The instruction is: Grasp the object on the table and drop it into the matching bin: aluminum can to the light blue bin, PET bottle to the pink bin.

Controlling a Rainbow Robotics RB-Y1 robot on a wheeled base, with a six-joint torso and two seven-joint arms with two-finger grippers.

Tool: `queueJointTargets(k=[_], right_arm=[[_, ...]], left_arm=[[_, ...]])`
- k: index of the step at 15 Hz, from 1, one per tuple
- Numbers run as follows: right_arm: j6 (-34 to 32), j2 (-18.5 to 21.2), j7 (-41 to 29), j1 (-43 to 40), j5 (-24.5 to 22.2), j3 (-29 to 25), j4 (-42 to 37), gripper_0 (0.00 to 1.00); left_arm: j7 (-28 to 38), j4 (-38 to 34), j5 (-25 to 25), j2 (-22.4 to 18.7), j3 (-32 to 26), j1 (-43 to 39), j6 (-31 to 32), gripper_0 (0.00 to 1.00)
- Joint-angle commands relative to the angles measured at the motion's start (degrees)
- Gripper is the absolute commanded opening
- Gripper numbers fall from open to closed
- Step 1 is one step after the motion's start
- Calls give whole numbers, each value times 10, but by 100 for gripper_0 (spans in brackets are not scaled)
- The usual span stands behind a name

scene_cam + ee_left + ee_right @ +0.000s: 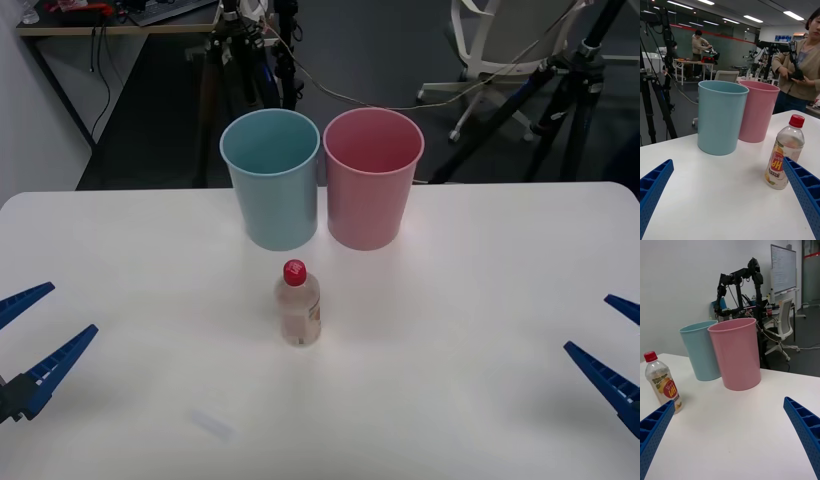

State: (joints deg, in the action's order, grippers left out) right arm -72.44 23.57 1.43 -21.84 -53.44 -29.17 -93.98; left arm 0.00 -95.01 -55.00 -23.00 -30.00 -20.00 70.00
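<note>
The PET bottle (299,303) stands upright near the middle of the table (480,300), red cap up, its pale label turned partly toward the robot's left. It sits alone and clear of everything, which I'd guess is deliberate: a gripper can come at it from either side without knocking anything over.

Behind it, toward the table's far edge, the light blue bin (271,178) and the pink bin (370,177) stand side by side, touching or very nearly so, mouths open upward. The blue one is on the robot's left, the pink on its right. The bottle stands in front of them, roughly in line with where they meet, a little toward the blue side, so neither bin is favoured by position; the sorting has to go by material, and a plastic bottle belongs in the pink.

The left gripper (32,338) hangs over the near left corner of the table, its blue ribbed fingers spread wide and holding nothing. The right gripper (612,345) mirrors it over the near right corner, likewise released and empty. Both point inward toward the bottle but are well apart from it, a ready stance that leaves the table between them free. No grasp has begun, so the whole job lies ahead.
</note>
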Motion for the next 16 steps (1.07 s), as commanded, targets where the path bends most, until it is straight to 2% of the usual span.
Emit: queueJointTargets(k=[1,5,8,13,16], right_arm=[[-2,17,90,-14,22,39,1,100],[-2,45,199,-17,56,95,27,100],[-3,75,247,-9,89,144,54,100],[-4,81,263,33,74,210,85,100],[-2,93,278,93,72,289,122,100]], left_arm=[[0,0,0,0,0,0,0,100],[0,0,0,0,0,0,0,100],[0,0,0,0,0,0,0,100],[0,0,0,0,0,0,0,100],[0,0,0,0,0,0,0,100]])
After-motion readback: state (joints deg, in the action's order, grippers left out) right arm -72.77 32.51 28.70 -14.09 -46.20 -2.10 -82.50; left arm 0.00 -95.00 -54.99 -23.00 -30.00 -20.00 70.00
